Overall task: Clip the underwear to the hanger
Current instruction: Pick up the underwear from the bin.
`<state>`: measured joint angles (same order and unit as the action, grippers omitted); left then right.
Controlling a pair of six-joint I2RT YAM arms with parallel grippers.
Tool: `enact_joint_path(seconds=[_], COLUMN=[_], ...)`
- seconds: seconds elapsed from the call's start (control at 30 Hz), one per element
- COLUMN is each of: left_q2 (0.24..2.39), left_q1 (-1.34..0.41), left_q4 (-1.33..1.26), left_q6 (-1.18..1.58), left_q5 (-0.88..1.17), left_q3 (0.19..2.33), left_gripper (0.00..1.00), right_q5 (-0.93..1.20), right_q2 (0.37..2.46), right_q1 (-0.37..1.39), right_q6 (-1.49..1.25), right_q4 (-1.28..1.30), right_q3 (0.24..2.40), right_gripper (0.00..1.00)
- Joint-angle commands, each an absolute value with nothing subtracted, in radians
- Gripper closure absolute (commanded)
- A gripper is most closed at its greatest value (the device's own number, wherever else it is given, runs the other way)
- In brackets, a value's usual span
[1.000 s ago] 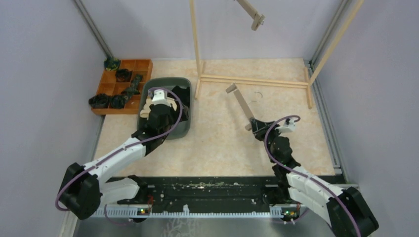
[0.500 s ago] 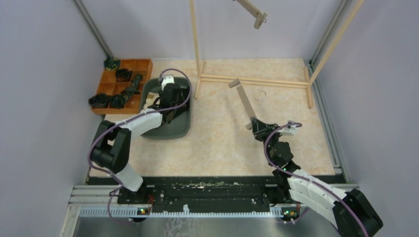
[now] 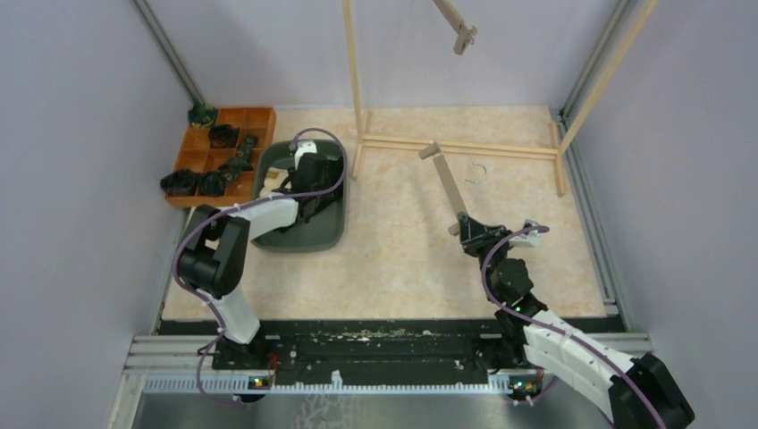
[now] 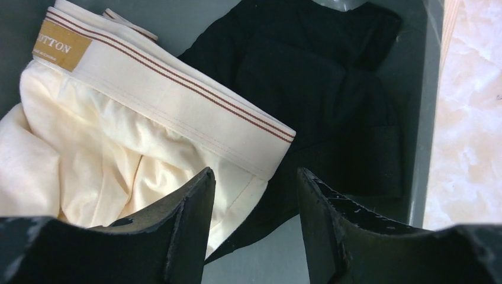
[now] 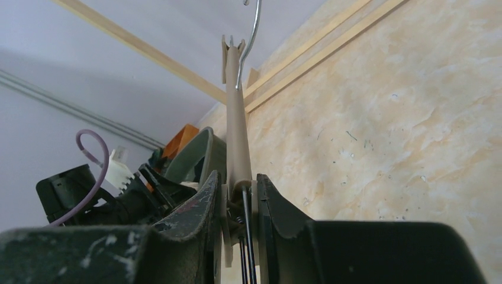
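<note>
The cream-yellow underwear with a striped waistband and the black underwear lie side by side in a grey bin. My left gripper is open and empty, just above where the two garments meet; in the top view it reaches into the bin. My right gripper is shut on one clip end of a beige hanger, which it holds up off the table; in the top view the hanger runs away from the gripper, its wire hook off to the right.
A wooden rack frame stands at the back, with another hanger hanging from it. An orange divided tray with dark items sits left of the bin. Grey walls close in both sides.
My left arm has reached forward and down into the bin. My right gripper has stayed almost in place with the hanger, whose far end swung a little right.
</note>
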<state>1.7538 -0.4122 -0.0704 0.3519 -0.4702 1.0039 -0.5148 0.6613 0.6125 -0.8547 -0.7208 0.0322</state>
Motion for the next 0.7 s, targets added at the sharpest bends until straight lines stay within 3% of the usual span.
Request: enact_joint_path(seconds=[0.0,0.2,0.43,0.67], left_q2=[1.789,1.823,1.846,1.853], left_q1=[-0.406,-0.407,-0.406,-0.408], left_q4=[-0.103,-0.112,-0.13,-0.129], left_q6=[0.325,0.303,0.279,0.27], left_q5=[-0.468,-0.497,-0.528,-0.517], left_q3=[1.038,1.06,1.069,1.065], left_gripper=[0.41,0.44,0.53,0.53], right_q5=[-0.528,-0.526,-0.527,-0.524], right_q2=[0.659,0.655,0.659,0.662], right_q1=[0.62,0.619,0.62,0.62], right_q6=[-0.84,-0.84,-0.839,-0.839], right_q4=[-0.769,-0.767,-0.769,-0.77], right_q3=[0.038,0.038,0.037,0.037], right_gripper=[1.0,1.0,1.0,1.0])
